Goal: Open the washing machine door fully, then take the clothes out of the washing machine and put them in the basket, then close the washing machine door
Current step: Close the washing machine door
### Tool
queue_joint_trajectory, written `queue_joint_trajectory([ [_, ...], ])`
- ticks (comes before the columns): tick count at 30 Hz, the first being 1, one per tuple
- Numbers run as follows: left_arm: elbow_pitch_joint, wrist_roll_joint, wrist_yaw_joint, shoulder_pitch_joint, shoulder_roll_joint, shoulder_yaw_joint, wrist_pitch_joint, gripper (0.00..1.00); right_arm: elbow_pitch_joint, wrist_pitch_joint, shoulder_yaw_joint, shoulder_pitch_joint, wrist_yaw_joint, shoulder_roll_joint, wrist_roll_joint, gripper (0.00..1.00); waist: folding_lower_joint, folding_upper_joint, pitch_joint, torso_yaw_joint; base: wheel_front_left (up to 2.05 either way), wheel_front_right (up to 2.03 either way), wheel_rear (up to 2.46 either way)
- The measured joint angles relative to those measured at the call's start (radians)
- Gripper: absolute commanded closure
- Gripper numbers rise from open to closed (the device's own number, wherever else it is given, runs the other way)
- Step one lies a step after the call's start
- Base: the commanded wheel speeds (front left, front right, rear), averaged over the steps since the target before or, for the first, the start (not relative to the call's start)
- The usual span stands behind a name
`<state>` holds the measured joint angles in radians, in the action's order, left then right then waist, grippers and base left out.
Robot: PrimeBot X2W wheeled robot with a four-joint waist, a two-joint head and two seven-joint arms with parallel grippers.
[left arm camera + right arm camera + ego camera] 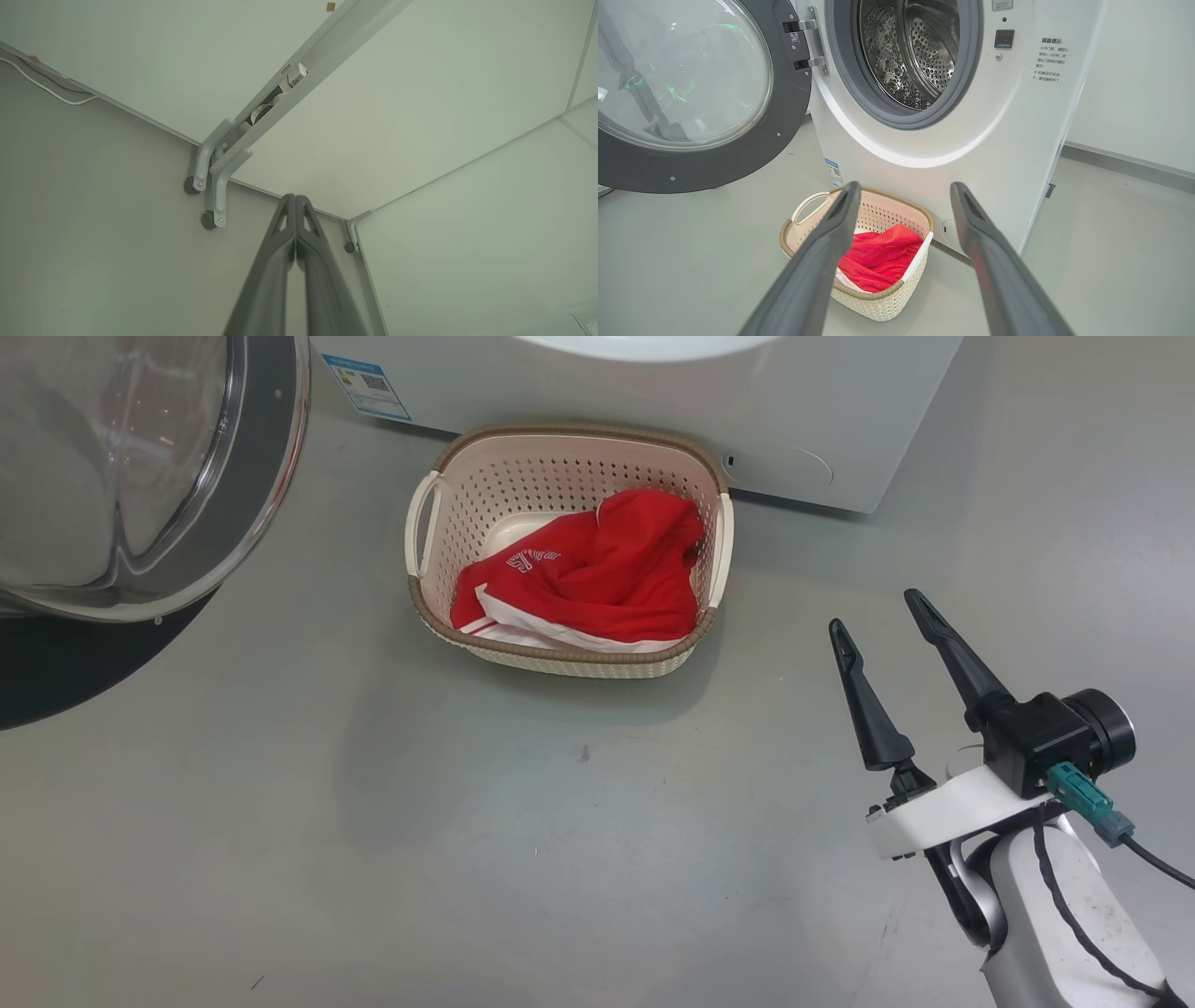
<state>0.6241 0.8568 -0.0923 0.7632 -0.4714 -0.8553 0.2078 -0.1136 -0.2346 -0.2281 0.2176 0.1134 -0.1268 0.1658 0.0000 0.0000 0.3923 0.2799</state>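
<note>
**While the round, black-rimmed glass washing machine door stands open, the red-and-white clothes lie in the cream plastic basket**

Because the door is swung out on its hinges to the robot's left, the perforated steel drum shows inside the grey rubber gasket of the big white front-loading washing machine. The basket, perforated with a brown woven-look rim, sits on the grey floor just in front of the machine, below the drum opening and near the blue label sticker. The clothes are bunched inside it, a white panel toward the near rim.

The right gripper hangs above the floor to the right of the basket, well apart from it. Its two dark fingers are spread wide and grasp nothing. In the left wrist view, the left gripper is clenched, its fingers pressed together and empty, pointing at pale flat panels and grey metal brackets.
</note>
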Motion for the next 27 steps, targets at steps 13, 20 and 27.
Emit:
queue_joint_trajectory([
  [13, 0.151, 0.11, -0.018, 0.091, 0.018, -0.033, 0.223, 1.0, -0.015, -0.001, -0.001, 0.007, 0.0, 0.001, 0.002, 0.0, 0.0, 0.0, -0.005, -0.012, 0.0, 0.0, 0.0],
  [20, 0.197, 0.117, -0.019, 0.095, 0.019, -0.005, 0.329, 1.0, -0.023, -0.006, -0.001, 0.009, 0.0, 0.002, 0.002, 0.0, 0.0, 0.0, -0.012, -0.014, 0.0, 0.0, 0.0],
  [27, 0.225, 0.137, -0.022, 0.101, 0.02, -0.005, 0.397, 1.0, -0.028, -0.009, -0.001, 0.01, 0.0, 0.002, 0.002, 0.0, 0.0, 0.0, -0.017, -0.015, 0.0, 0.0, 0.0],
])
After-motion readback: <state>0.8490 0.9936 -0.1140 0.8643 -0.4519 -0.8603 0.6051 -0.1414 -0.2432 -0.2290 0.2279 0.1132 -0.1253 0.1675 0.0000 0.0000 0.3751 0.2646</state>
